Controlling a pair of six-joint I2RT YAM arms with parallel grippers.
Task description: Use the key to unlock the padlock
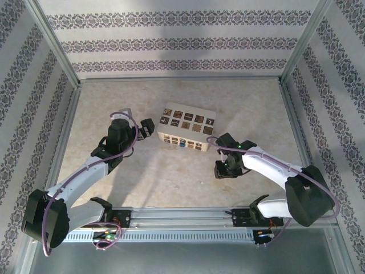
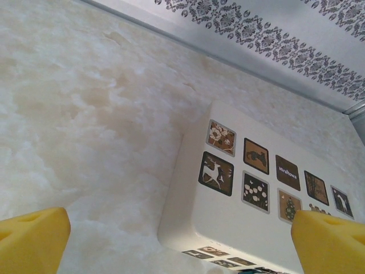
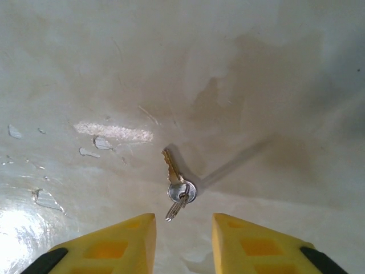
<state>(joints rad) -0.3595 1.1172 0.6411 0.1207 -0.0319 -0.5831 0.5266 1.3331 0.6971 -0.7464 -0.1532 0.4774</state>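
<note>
The right pincer [image 3: 182,225] hangs apart near the key [image 3: 174,181] (it lies on the surface [image 3: 256,85]); the left pincer [image 2: 179,242], wide apart, faces the cream box [image 2: 239,205].

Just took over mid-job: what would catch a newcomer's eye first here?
The cream box with dark picture squares sits centrally, the tiny blue padlock at its near side. A small key lies flat on the table just ahead of the right arm's open yellow jaws.

Marbled table [image 1: 114,97] carries a cream box [image 1: 187,128] and key [image 3: 174,177].
</note>
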